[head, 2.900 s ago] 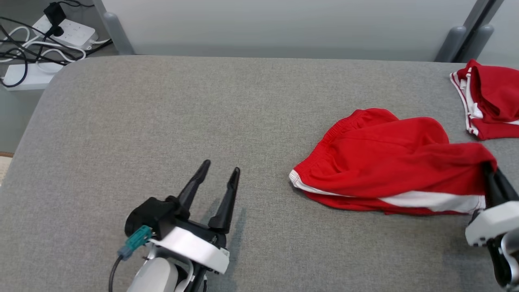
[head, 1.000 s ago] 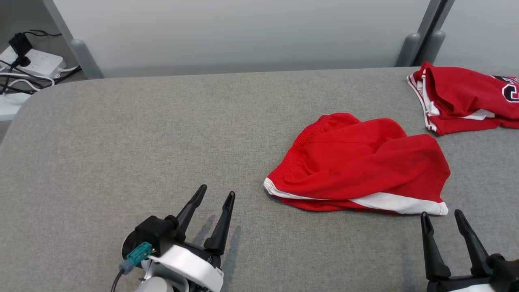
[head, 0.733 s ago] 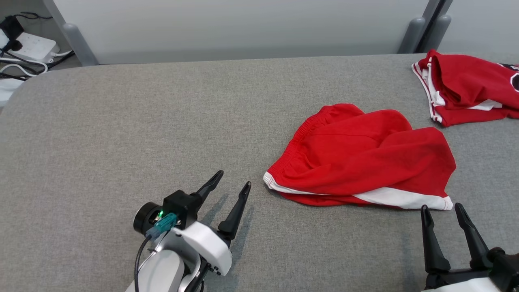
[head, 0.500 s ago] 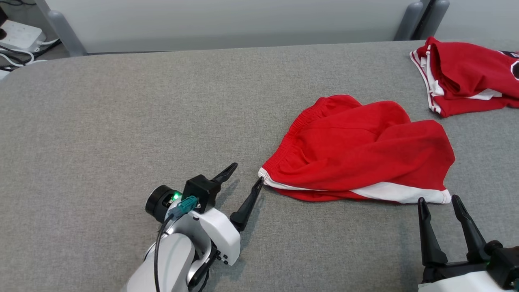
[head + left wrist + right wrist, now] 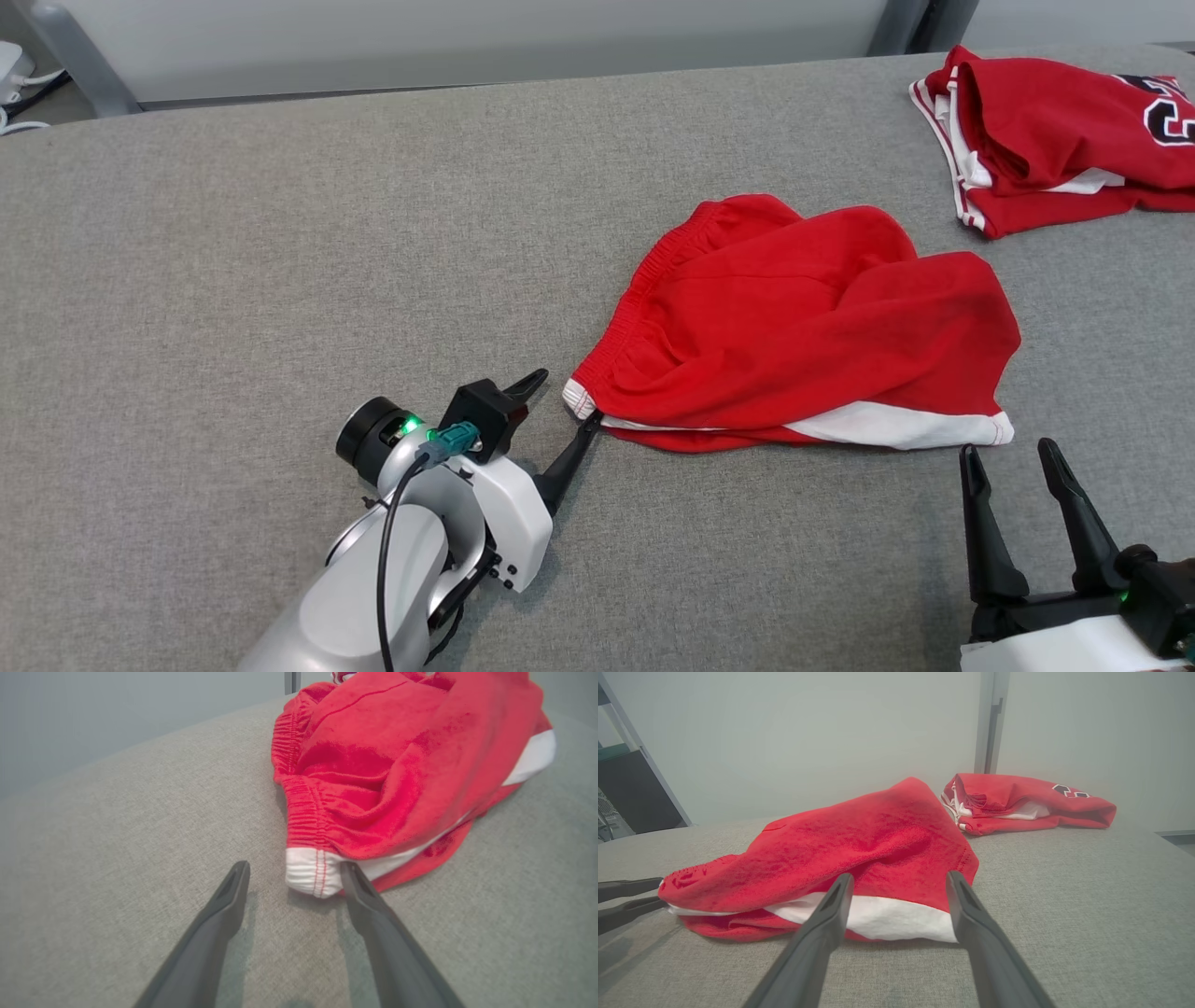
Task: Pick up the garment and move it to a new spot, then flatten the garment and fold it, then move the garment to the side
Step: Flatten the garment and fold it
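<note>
On the grey padded table [image 5: 280,261], right-of-centre, there's a pair of red shorts [image 5: 794,345] lying in a rumpled heap. They aren't flattened at all: the fabric is bunched, with the elastic waistband running along the left side and a white band along the near edge.

The left gripper [image 5: 567,399] is down at the waistband's near corner, the bit with the white hem. Its fingers are spread wide, nothing pinched. From the left wrist view the left gripper [image 5: 295,867] has that white corner sitting between the two fingers: the right one is touching the hem, the left one is off on bare table just beside it.

The right gripper [image 5: 1006,450] is at the other end, fingers also spread apart and holding nothing. Its tips sit just short of the white band at the shorts' right corner, and in the head view they look close but not touching. In the right wrist view the right gripper [image 5: 900,876] frames that white band, and the other arm's fingers [image 5: 626,887] poke in at the far left by the waistband.

Off in the far right corner of the table there's a second item, a red jersey [image 5: 1046,131] with white trim and dark lettering, folded over, well apart from the shorts.
</note>
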